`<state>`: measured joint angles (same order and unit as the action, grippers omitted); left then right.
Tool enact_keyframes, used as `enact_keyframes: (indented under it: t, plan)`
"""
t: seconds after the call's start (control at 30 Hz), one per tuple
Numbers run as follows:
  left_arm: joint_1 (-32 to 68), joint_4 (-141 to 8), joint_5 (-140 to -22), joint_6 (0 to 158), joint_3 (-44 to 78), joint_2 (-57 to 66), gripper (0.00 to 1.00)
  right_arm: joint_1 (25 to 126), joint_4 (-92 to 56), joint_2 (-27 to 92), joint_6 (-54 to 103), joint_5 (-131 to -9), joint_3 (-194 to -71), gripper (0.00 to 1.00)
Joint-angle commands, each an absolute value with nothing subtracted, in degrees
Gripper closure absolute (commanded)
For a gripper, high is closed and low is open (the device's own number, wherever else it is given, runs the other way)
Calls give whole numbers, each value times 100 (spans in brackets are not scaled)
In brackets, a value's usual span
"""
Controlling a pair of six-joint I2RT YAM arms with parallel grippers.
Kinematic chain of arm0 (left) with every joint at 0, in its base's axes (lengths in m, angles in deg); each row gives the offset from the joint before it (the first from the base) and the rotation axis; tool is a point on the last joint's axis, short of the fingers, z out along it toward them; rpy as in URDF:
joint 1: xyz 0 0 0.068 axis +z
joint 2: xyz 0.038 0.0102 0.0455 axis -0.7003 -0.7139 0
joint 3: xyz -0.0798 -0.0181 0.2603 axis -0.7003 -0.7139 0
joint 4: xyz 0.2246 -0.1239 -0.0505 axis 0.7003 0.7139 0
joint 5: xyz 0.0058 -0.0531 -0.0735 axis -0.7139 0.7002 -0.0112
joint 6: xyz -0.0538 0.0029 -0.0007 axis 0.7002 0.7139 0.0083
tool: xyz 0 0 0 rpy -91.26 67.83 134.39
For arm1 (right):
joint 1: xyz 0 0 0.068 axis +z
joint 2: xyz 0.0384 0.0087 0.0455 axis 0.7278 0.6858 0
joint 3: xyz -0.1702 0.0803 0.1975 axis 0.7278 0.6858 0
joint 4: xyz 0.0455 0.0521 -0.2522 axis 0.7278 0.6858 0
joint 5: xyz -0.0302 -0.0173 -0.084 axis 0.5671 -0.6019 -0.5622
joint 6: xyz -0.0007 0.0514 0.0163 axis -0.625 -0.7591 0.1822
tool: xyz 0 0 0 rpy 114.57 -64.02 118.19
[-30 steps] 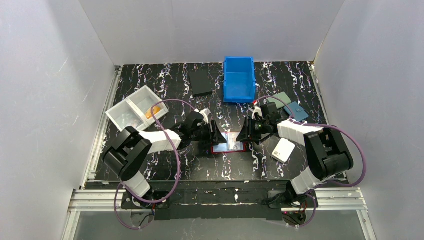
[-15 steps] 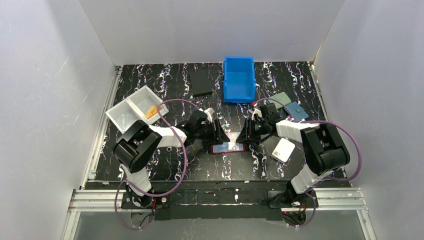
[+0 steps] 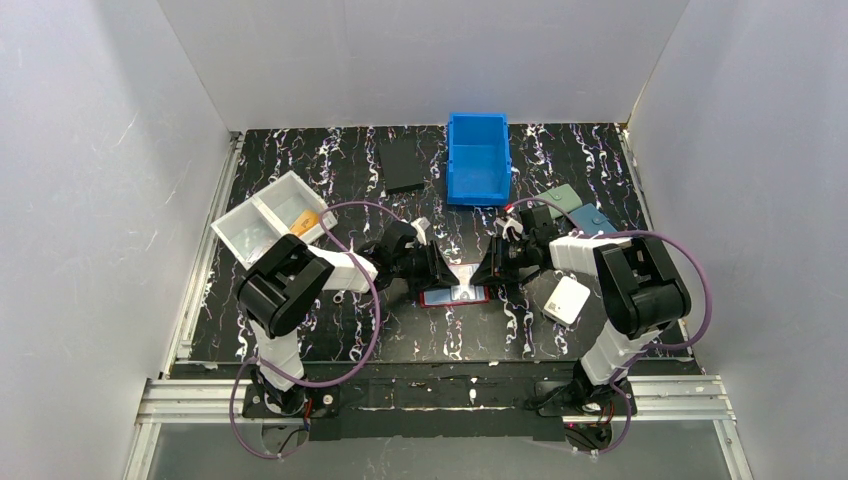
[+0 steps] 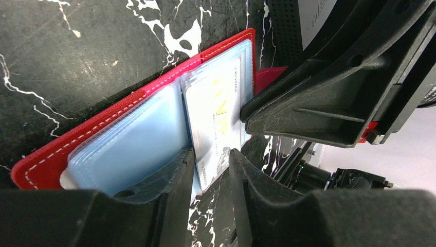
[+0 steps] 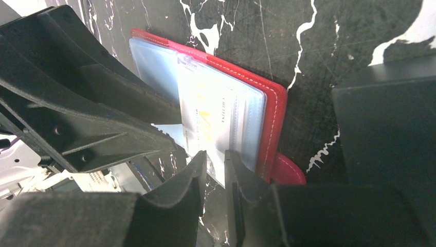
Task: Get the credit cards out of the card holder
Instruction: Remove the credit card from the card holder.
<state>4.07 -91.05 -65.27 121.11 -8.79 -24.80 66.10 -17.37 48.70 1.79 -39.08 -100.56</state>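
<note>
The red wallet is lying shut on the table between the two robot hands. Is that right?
Not quite. The red card holder lies open, not shut: the left wrist view shows its pale blue pockets. It does lie on the table between the left hand and the right hand.

The black marbled table [image 3: 350, 340] carries the card holder [image 3: 455, 296], blue bin [image 3: 478, 160], black case [image 3: 403, 165] and white tray [image 3: 262, 225].

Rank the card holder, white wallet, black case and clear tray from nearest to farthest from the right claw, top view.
1. Card holder, right beside the right claw, on its left.
2. White wallet, to its right.
3. Black case, far side, left of centre.
4. Clear tray, far left.
</note>
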Motion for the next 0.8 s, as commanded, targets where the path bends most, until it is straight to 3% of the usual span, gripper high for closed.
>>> enact_keyframes:
  t: [0.0,0.17,0.3,0.43,0.53,0.6,0.77]
  plan:
    - [349,-9191,-6447,12314,-857,-2688,71,6692,-1746,5164,211,-4100,-10088,74]
    - [349,-9351,-6418,12633,-896,-2825,72,6692,-1676,5265,240,-4183,-10113,79]
    - [349,-9715,-6398,12946,-976,-2815,99,6692,-1544,5362,333,-4262,-10165,81]
    - [349,-10024,-6247,13162,-946,-2890,100,6700,-1569,5423,319,-4144,-10177,82]
    - [349,-10121,-6184,13233,-924,-2964,94,6709,-1593,5423,317,-4074,-10177,83]
    - [350,-10200,-6156,13258,-940,-2973,100,6709,-1602,5416,316,-4090,-10168,83]
    - [451,-10219,-6375,13067,-1306,-2709,100,6709,-1252,5389,566,-4572,-10256,83]
